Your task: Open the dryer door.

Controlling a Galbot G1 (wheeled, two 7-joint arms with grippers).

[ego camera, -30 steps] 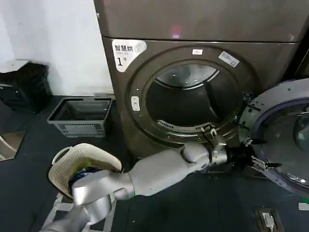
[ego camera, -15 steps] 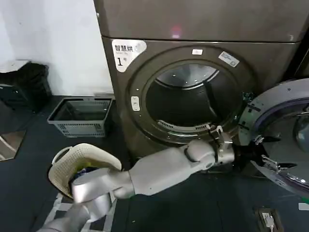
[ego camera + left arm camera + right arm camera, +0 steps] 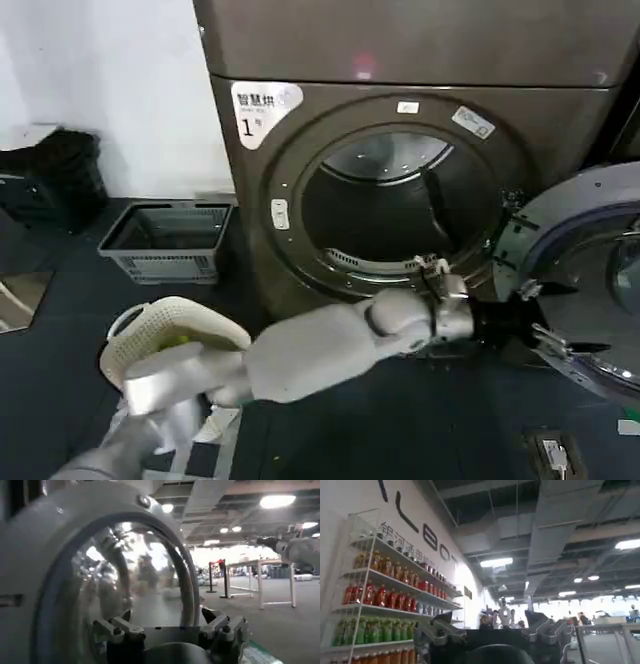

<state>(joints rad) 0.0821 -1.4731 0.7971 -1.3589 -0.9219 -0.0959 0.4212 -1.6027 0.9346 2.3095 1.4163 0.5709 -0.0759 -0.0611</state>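
The bronze-grey dryer [image 3: 400,50] carries a white label marked "1" [image 3: 262,106], and its round drum opening [image 3: 400,205] is uncovered. The dryer door [image 3: 585,215] stands swung out to the right, its grey-white inner side facing me. My left arm reaches across the front of the machine. My left gripper [image 3: 550,318] is open at the door's lower inner rim, its fingers spread in front of the glass. In the left wrist view the door's glass [image 3: 105,575] is close ahead of the open left gripper [image 3: 166,617]. My right gripper [image 3: 489,616] is open, holding nothing, and faces the room.
A grey plastic crate [image 3: 168,240] sits on the floor left of the dryer. A cream mesh laundry basket [image 3: 165,325] stands near my left shoulder. A small flat item [image 3: 555,455] lies on the dark floor below the door. Shelves of bottles [image 3: 380,595] line a wall.
My left gripper slid right and up along the door's inner side, then came back slightly left. The upper arm shifted left. The door stays swung open.
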